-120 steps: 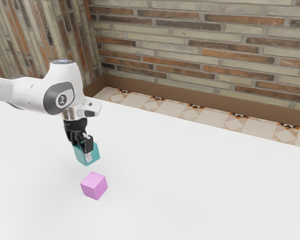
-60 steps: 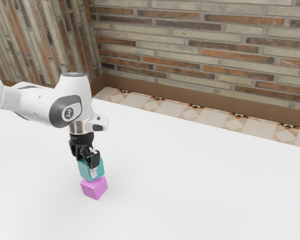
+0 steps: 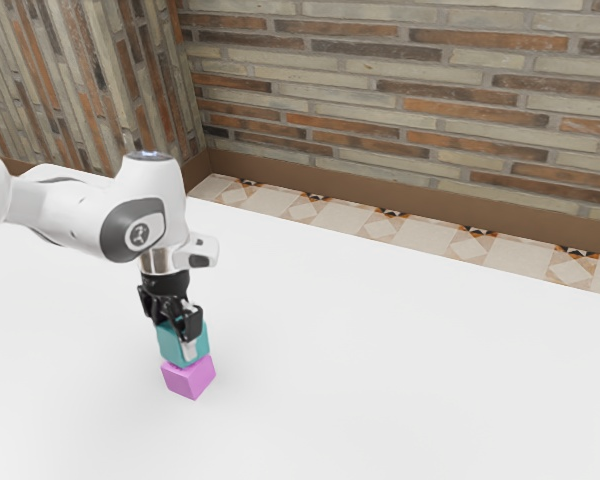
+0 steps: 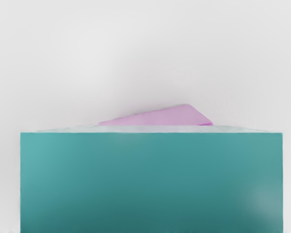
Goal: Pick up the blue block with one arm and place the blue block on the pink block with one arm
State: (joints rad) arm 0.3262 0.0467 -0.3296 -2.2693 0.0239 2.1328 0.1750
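The tool [image 3: 187, 337] grips the blue block [image 3: 170, 344] (teal-toned) atop the pink block [image 3: 188, 380].

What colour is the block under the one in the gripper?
Pink. The pink block under the blue block shows best in the exterior view.

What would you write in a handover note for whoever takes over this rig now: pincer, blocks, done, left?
Pincer: shut on the blue block.
Blue block: directly over the pink block on the white table, seemingly touching its top.
Done: pickup and carry.
Left: open the pincer, lift clear, check the stack stands.
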